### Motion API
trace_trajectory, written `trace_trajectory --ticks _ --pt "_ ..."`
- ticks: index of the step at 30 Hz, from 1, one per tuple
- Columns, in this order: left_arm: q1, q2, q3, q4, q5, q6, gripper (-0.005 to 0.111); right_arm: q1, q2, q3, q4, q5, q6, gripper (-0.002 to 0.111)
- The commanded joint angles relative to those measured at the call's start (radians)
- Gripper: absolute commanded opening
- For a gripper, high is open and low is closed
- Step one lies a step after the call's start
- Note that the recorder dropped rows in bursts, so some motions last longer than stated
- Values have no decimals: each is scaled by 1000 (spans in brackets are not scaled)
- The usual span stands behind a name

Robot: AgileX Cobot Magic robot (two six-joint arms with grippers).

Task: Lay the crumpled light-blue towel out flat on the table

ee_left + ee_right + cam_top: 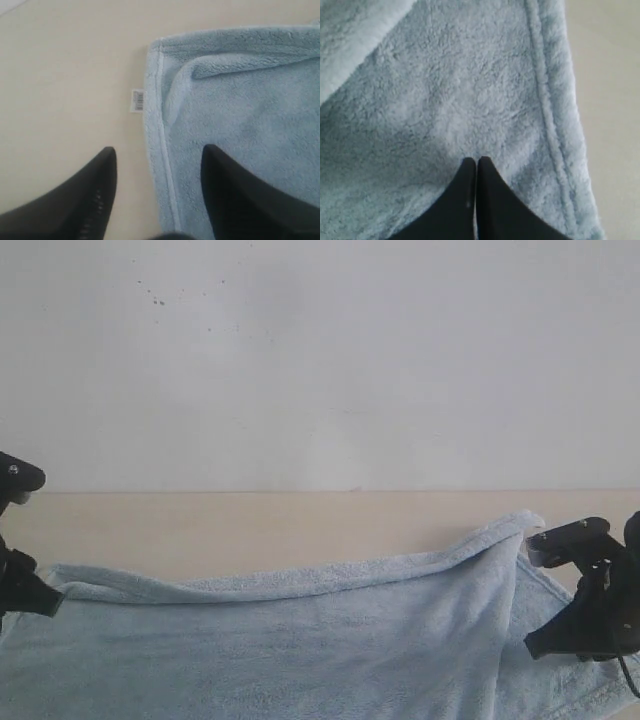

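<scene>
The towel lies across the lower part of the exterior view on the tabletop. Its far edge is doubled over in a long fold that rises to a peak at the lower right.

My left gripper, at the lower left edge, is spread and holds nothing. One finger is over bare tabletop and the other over cloth, straddling the stitched hem near the small tag. My right gripper, at the lower right, is pressed together with its tips against the pile. I see no cloth caught between them.

To do this step well, I think I should pinch the hem itself on both sides, not the fluffy face. That means reopening the right gripper first. Then I would draw the two ends apart, keeping low so the fold rolls out.

The terry is thick, soft and limp, so it will probably sag and bunch if lifted. The hem is a firmer, corded line. The matte beige tabletop looks smooth enough for the cloth to slide.
</scene>
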Motion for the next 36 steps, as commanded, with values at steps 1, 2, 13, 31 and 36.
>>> trace_trajectory --ticks 1,2,13,31,36 --pt "-5 -30 65 -39 -35 -10 49 -8 1 3 4 -55 -24 0" --pt "-5 -30 76 -42 -35 -10 49 -8 13 3 4 -60 -24 0" --pt "-5 -30 86 -40 -35 -10 49 -8 81 17 4 7 18 0" --pt "-5 -30 86 -77 -31 -8 49 -10 -227 463 -182 170 539 0" --pt "-5 -30 86 -99 -35 2 49 -10 -371 465 -203 170 542 0"
